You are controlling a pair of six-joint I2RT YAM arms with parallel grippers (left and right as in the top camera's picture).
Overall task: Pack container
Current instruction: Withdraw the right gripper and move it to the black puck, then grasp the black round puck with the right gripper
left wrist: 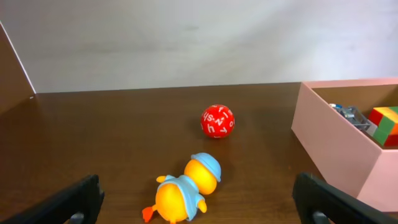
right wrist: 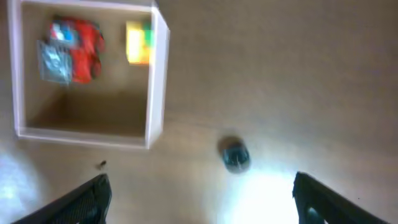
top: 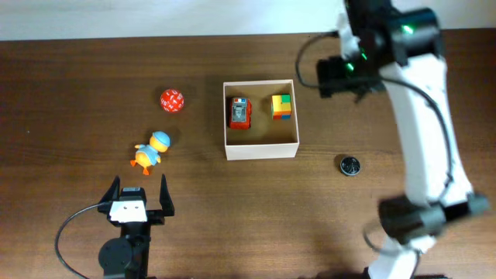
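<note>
Closest to me, my left claw [top: 140, 190] points away across the brown worktop [top: 62, 93], its jaws spread wide with nothing between them. Just beyond it a yellow duck toy [top: 150, 149] with a blue cap lies on its side, clear of the fingers. Off to the right, at about the same depth, a small dark round disc [top: 350, 165] sits alone on the wood. Next comes the container [top: 260, 150], near the middle of the worktop, open-topped, white-walled and tan inside. Within it, towards the far wall, a red toy car [top: 239, 112] lies on the left and a multicoloured block [top: 281, 106] on the right, the two not touching. Left of the container and well apart from it is a red ball [top: 172, 100] with white marks. Farthest off, my right claw [right wrist: 200, 186] hangs above the worktop just right of the container's far right corner. Its wrist view is blurred, yet the jaws show wide apart and empty.
</note>
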